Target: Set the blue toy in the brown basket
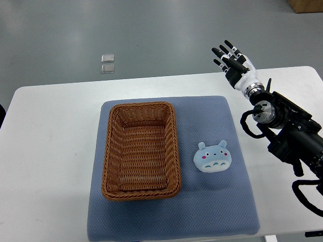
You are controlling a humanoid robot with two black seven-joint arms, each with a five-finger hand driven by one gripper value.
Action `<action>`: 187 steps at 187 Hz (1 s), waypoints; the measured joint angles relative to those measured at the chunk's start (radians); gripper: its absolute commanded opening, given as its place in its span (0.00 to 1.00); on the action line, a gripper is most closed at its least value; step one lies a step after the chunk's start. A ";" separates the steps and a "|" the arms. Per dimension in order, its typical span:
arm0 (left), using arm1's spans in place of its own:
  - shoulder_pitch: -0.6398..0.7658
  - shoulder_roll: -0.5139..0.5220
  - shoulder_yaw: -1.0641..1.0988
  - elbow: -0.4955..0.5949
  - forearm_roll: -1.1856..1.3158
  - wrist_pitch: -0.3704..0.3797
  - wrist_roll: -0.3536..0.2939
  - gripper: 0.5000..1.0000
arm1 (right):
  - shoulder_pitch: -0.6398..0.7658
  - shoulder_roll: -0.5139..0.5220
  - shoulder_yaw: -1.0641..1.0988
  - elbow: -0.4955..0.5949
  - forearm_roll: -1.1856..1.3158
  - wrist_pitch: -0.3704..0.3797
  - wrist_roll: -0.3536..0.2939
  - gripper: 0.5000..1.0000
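The toy [213, 157] lies on the mat [171, 212], just beside the basket [141, 150] at its 3 o'clock. The right hand [233, 61] (fingers spread wide, holding nothing) hovers well apart; the toy lies at its 6 o'clock. Left arm absent.

Blue toy [213, 157] beside empty brown basket [141, 149]
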 measured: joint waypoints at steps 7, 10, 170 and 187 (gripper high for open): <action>0.000 0.000 0.000 0.000 0.000 0.000 0.000 1.00 | 0.000 0.000 0.000 -0.001 0.000 0.000 0.000 0.82; 0.000 0.000 0.000 0.000 0.000 0.000 0.000 1.00 | 0.000 0.000 0.000 -0.001 0.000 0.000 0.000 0.82; 0.011 0.000 0.007 0.000 0.000 -0.001 0.000 1.00 | -0.002 -0.009 0.007 0.000 0.000 0.001 0.002 0.82; 0.011 0.000 0.008 0.000 0.000 -0.001 0.000 1.00 | -0.002 -0.012 0.006 0.000 0.000 0.000 0.002 0.82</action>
